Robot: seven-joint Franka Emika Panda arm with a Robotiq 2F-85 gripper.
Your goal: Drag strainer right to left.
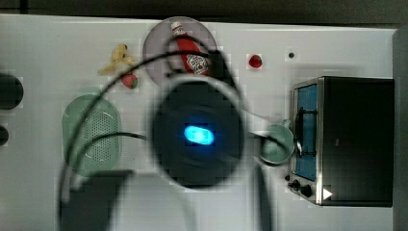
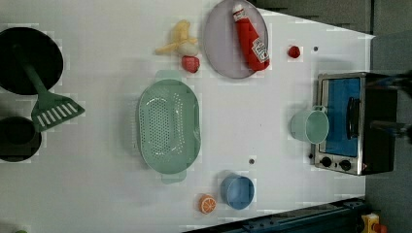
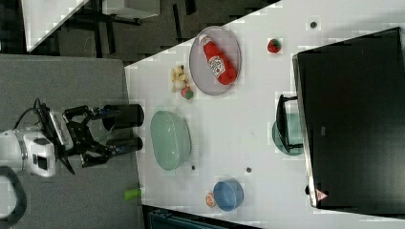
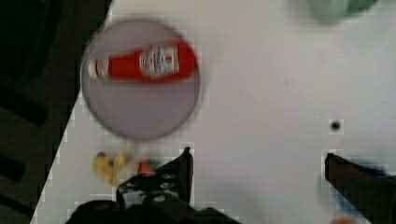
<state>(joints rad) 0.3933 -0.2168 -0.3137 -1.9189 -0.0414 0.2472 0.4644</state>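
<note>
You are working over a white tabletop (image 2: 111, 194) with dark floor and grey surfaces beyond its edges. Reading the left view from its left: two black round containers (image 2: 29, 58) sit at the tabletop's left edge, with a green slotted spatula (image 2: 51, 109) standing in the upper one. Next comes the strainer (image 2: 168, 127), a pale mint oval with a dotted bottom, lying flat near the middle of the tabletop and well clear of every edge. Near the far edge above it are a banana (image 2: 179, 39) and a strawberry (image 2: 190, 63), then a grey plate (image 2: 228, 53) carrying a ketchup bottle (image 2: 251, 41). Toward the near edge sit an orange slice (image 2: 207, 203) and a blue bowl (image 2: 238, 191), just beside each other. Farther right is a second strawberry (image 2: 293, 51), then a mint mug (image 2: 310, 125) close against a toaster oven (image 2: 350, 124) at the right edge. In the right view the gripper (image 3: 107, 135) hangs high above the tabletop, jaws spread apart and holding nothing; the strainer (image 3: 170, 140) lies well below it, apart from the fingers. The wrist view shows the two fingers (image 4: 180, 175) set wide over bare tabletop, the plate (image 4: 140, 107) beyond them.
</note>
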